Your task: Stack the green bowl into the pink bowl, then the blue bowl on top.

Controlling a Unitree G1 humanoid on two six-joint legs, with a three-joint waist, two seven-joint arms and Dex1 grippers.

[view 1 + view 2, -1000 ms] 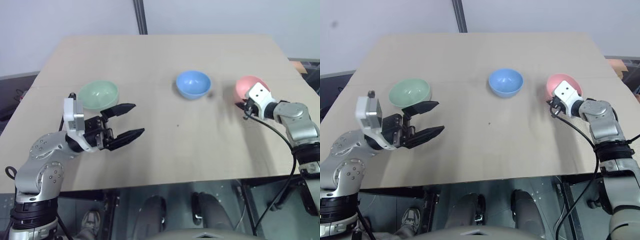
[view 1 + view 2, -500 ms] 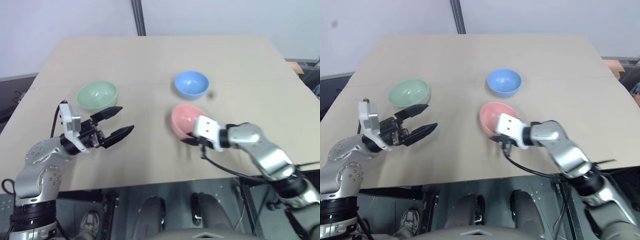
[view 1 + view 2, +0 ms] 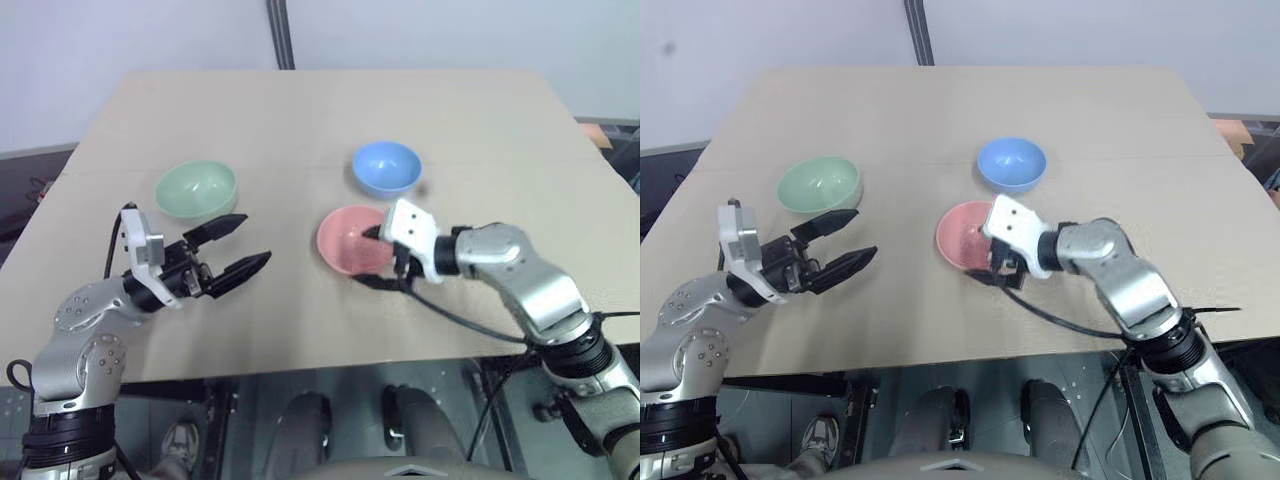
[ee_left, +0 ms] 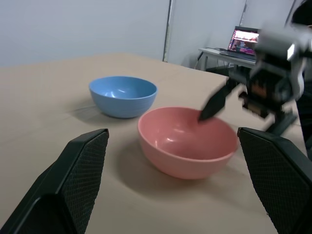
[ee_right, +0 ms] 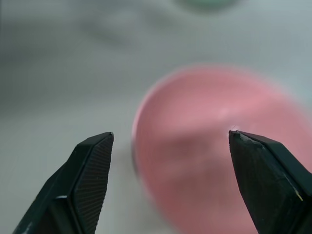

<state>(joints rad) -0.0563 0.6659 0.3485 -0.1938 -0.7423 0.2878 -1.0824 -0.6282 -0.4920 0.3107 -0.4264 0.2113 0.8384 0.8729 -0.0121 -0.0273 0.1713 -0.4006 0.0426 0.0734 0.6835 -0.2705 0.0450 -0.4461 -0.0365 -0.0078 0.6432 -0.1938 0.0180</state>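
Right gripper (image 3: 378,258) fingers spread, straddling the near-right rim of the round salmon-pink plastic bowl (image 3: 348,241) at table centre, nothing gripped; forearm reaches in from 4 o'clock, wrist bent leftward. Left gripper (image 3: 238,246) fingers apart, empty, pointing toward 3 o'clock, just below the round mint-green plastic bowl (image 3: 196,189) at 10 o'clock. Round sky-blue plastic bowl (image 3: 386,167) sits at 1 o'clock of the pink one on the pale wooden table (image 3: 300,110).
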